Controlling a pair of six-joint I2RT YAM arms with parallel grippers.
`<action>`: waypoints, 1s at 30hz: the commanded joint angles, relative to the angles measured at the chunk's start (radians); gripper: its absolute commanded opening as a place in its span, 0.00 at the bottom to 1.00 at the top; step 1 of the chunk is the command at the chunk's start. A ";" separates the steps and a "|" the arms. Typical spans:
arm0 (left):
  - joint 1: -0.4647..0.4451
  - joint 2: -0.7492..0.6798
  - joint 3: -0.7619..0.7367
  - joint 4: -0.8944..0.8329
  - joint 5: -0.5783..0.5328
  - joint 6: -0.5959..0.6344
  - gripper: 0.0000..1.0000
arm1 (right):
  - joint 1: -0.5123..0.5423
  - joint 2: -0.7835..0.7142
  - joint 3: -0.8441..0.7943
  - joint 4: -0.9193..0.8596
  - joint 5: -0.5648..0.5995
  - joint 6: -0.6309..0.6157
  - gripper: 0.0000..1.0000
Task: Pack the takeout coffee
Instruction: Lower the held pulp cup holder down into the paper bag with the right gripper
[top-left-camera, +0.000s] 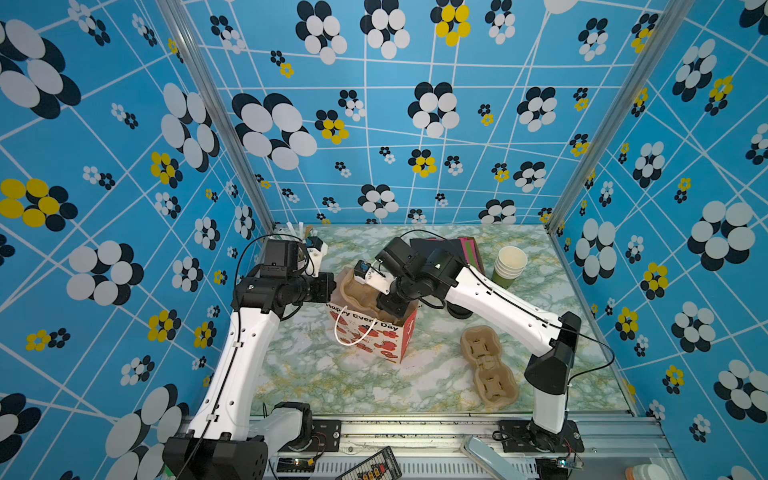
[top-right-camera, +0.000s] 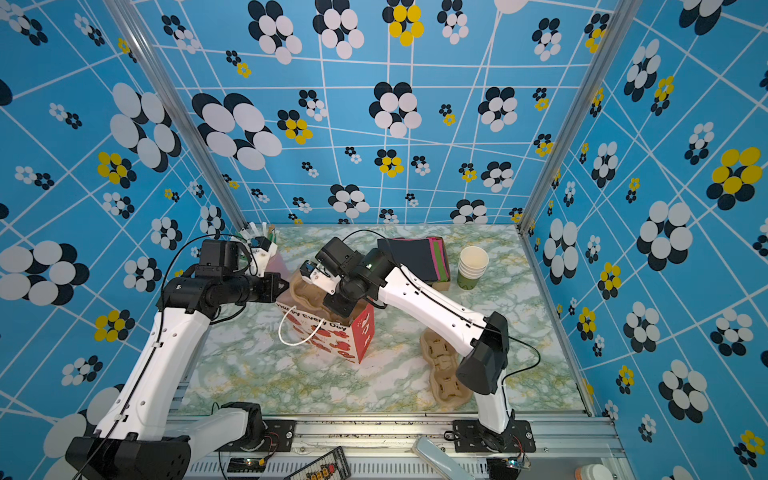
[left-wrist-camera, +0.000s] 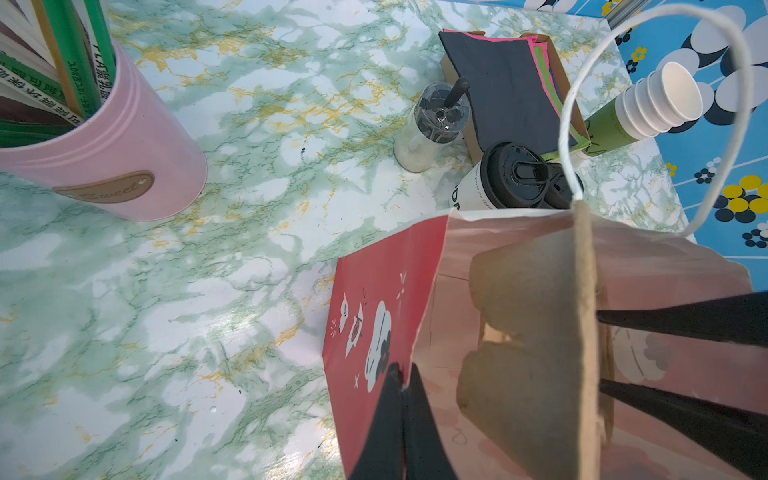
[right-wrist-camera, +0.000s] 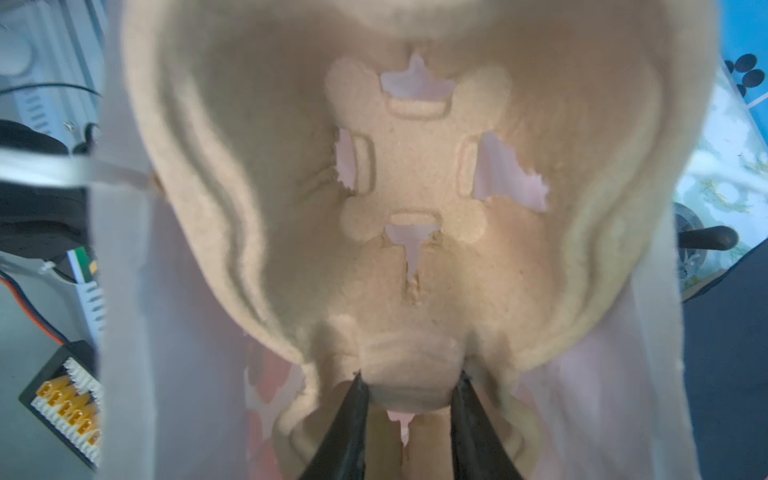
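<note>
- The rim of the gift bag (left-wrist-camera: 374, 299) was pinched in the closed left claw (left-wrist-camera: 401, 374).
- A pulp cup carrier (right-wrist-camera: 415, 166) was gripped inside by the part-closed right claw (right-wrist-camera: 410, 380).
- The takeout coffee (left-wrist-camera: 509, 178) was left on the bench (left-wrist-camera: 249, 249) near the bag; fetching it seemed next.

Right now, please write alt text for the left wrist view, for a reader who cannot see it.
The left gripper pinches the rim of an open red bag with a brown cup tray partly inside. Beyond the bag, a lidded coffee cup stands on the marble table.
</note>
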 joint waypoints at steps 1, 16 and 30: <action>0.015 -0.016 -0.015 0.014 0.023 0.004 0.02 | 0.013 0.033 0.044 -0.079 0.037 -0.019 0.25; 0.023 -0.017 -0.017 0.015 0.051 0.009 0.02 | 0.023 0.187 0.167 -0.193 0.061 -0.008 0.25; 0.026 -0.016 -0.018 0.016 0.060 0.014 0.02 | 0.030 0.371 0.296 -0.296 0.054 0.006 0.25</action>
